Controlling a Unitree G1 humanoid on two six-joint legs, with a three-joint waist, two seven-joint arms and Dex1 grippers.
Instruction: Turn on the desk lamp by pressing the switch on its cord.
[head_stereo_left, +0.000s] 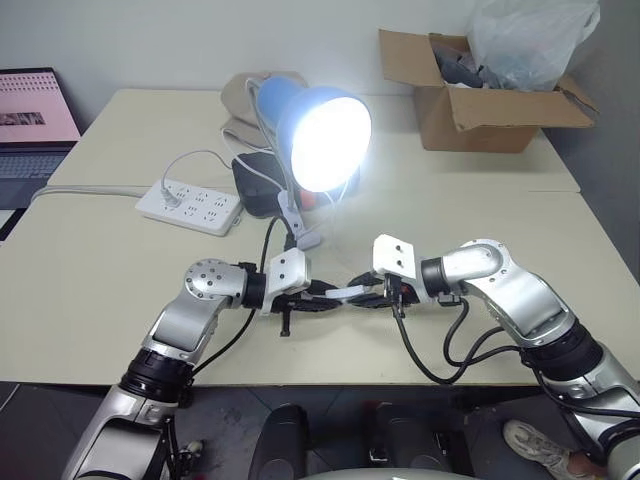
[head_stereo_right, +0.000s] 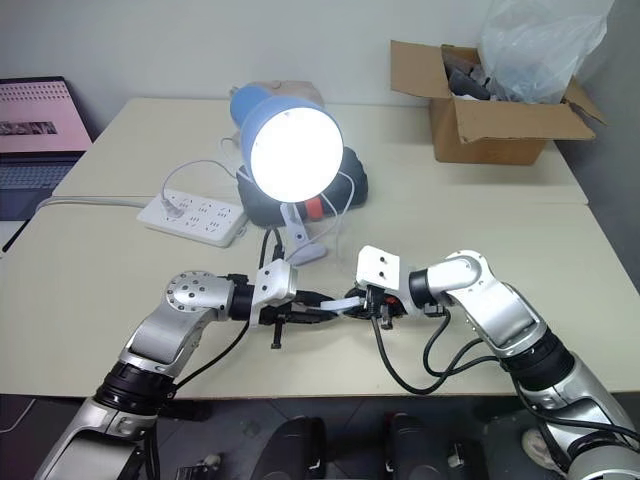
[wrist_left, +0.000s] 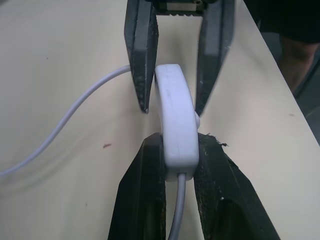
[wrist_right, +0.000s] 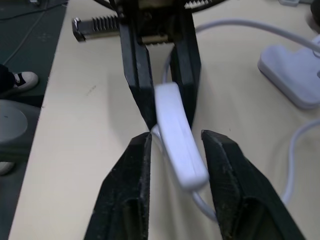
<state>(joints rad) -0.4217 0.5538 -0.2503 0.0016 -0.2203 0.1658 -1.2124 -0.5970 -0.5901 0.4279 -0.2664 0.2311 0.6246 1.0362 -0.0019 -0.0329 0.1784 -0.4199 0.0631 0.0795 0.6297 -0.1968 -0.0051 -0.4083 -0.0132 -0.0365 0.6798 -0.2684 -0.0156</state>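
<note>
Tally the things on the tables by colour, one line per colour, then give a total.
White: 3 - switch, cord, power strip
Blue: 1 - desk lamp, lit
Brown: 1 - cardboard box
Black: 1 - dark pouch behind the lamp
Beige: 1 - cloth bundle
Total: 7

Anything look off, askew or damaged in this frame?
Nothing stands out. The desk lamp is lit, and the switch looks intact, clamped in the left gripper with the right gripper around its other end. The cardboard box sits with its flaps open.
</note>
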